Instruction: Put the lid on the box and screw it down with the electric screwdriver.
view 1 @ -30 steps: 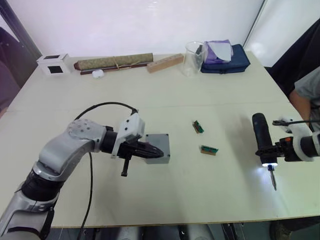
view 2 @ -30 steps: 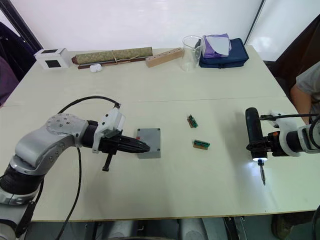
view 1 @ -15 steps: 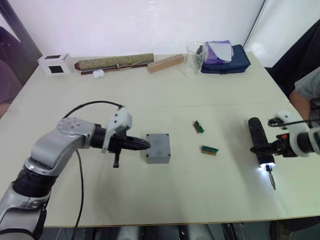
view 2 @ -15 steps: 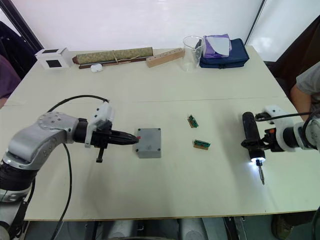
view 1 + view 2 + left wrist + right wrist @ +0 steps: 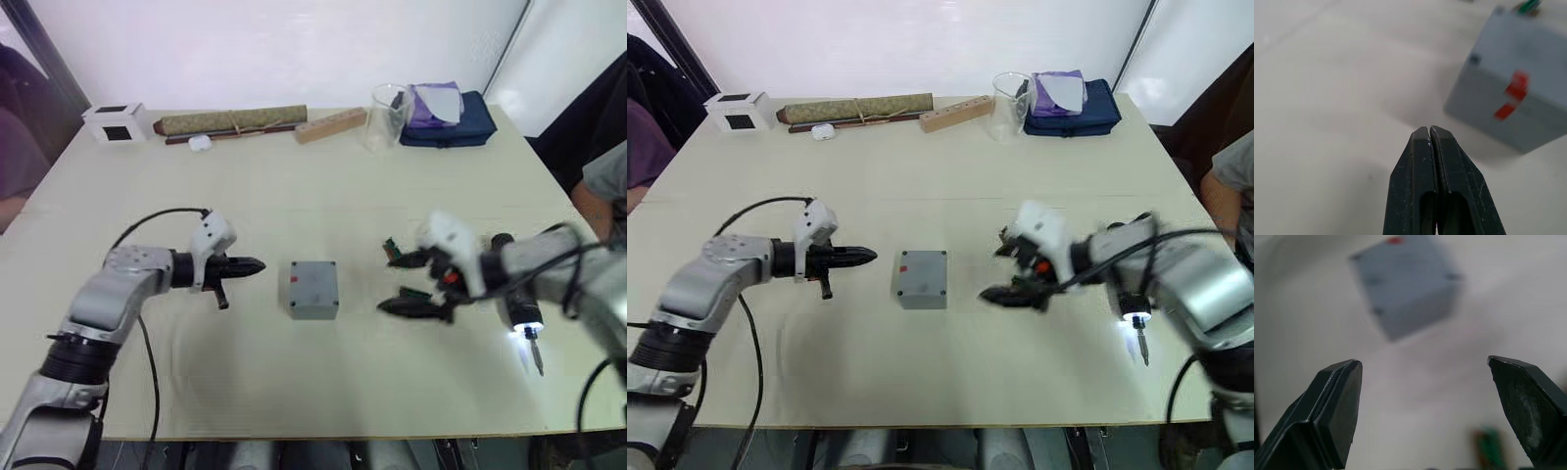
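Two end effectors flank the box [image 5: 313, 289], which sits near the middle of the worktop [image 5: 323, 196], its red mark facing left toward the left arm. A flat grey top with corner holes is seen on it from the right wrist, so the lid appears to be seated already, though where lid ends and box begins cannot be told. The left end effector [image 5: 253, 265] is held just left of the box, apart from it, fingers pressed together and empty, pointing at the marked side; this placement is judged to suit bracing or nudging the box rather than gripping it. The right end effector [image 5: 411, 284] is held to the right of the box with its fingers spread wide and nothing between them, aimed at the box, apparently to steady or square it. The electric screwdriver [image 5: 517, 304] is lying on the worktop at the right, its lamp lit and its bit pointing toward the near edge, so screwing is judged not yet begun. Two small green circuit boards [image 5: 1003, 238] lie close by the right end effector.
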Robot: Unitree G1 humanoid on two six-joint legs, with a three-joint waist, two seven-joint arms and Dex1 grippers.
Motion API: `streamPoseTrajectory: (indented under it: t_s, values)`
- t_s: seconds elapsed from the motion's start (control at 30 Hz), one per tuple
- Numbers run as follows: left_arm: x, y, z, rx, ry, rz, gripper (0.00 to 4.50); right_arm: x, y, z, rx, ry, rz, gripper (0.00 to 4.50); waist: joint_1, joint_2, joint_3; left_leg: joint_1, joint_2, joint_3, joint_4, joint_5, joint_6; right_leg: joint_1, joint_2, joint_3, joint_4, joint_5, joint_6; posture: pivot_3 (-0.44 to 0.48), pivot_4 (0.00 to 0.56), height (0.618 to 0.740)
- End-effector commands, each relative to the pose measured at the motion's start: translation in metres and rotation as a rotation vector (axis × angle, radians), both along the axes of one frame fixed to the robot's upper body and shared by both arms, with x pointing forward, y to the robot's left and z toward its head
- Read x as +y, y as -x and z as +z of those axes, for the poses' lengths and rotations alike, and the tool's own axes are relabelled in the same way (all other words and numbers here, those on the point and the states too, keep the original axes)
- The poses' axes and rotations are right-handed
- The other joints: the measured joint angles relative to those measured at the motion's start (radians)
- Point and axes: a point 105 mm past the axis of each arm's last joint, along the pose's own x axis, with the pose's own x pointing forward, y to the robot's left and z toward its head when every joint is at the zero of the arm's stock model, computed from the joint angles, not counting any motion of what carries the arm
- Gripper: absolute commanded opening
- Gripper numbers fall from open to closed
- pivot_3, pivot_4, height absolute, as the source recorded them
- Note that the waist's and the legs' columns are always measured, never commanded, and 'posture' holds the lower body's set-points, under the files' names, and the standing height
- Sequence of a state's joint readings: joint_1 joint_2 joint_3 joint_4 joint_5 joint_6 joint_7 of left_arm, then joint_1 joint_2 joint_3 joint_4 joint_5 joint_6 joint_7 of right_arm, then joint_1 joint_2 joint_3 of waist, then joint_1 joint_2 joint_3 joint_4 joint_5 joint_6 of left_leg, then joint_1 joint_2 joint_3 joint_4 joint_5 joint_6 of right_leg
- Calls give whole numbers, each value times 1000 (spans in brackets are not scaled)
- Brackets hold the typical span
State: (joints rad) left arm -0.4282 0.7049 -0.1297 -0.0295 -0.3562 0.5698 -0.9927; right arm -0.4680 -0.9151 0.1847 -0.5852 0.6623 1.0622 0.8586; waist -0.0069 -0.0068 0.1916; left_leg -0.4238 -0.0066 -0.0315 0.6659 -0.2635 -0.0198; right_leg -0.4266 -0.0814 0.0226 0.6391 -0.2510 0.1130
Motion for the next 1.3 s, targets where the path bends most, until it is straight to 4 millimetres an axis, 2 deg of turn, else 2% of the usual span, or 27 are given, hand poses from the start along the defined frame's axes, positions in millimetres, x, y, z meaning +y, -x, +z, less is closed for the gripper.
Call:
streamPoseTrajectory:
  t_s: [0.03,0.3,0.47,0.5,0.6,0.73,0.83,0.97,1.07,1.13,1.3]
  values:
    - [-21,8,8,-43,22,-63,0,15,2,-2,-48,-19,36,4479,0,0,0,0,-1,0,0,0,0,0,0,0,0,1,1,0,150,740]
    - [-41,7,0,-65,-2,-116,0,36,-5,-19,-63,-21,71,4479,-7,-1,-1,4,0,0,1,1,-1,2,1,1,3,2,2,0,150,740]
    - [-52,-4,5,-96,3,-144,0,51,3,-20,-27,-70,114,4479,-4,-2,-1,4,-1,0,2,1,-2,2,1,1,5,2,2,0,150,740]
    - [-52,-12,5,-107,9,-131,0,52,3,-20,-35,-68,121,4479,-3,-2,-1,4,-1,0,2,1,-2,2,1,1,5,2,2,0,150,740]
    - [-51,-26,5,-122,6,-105,0,54,5,-16,-46,-70,138,4479,-3,-2,-1,4,-1,0,2,1,-2,2,0,1,6,2,2,0,150,740]
    - [-35,-30,7,-130,-35,-97,0,41,2,-9,-105,-15,126,4479,-10,-2,-1,5,-1,0,2,1,-2,1,1,1,6,2,2,0,150,740]
    - [-16,-25,7,-120,-85,-85,0,26,-2,-4,-143,35,116,4479,-10,-2,-1,5,-1,0,2,1,-2,1,1,1,7,2,2,0,150,740]
    - [1,11,-3,-15,-130,-138,0,12,-31,-9,-249,104,44,4479,-13,-2,-1,6,0,1,1,1,-2,1,1,2,7,1,1,0,150,740]
    - [-13,38,-15,48,-88,-173,0,20,-48,-16,-297,83,35,4479,-12,-3,-1,6,1,1,1,1,-2,1,1,2,7,1,1,0,150,740]
    - [-23,47,-23,66,-66,-166,0,26,-48,-22,-290,77,64,4479,-1,-3,-1,6,1,2,1,1,-2,1,1,3,8,1,1,0,150,740]
    - [-40,36,-19,19,-18,-119,0,43,-37,-31,-253,57,169,4479,1,-3,-2,6,-1,1,2,1,-2,3,0,2,8,1,1,0,150,740]
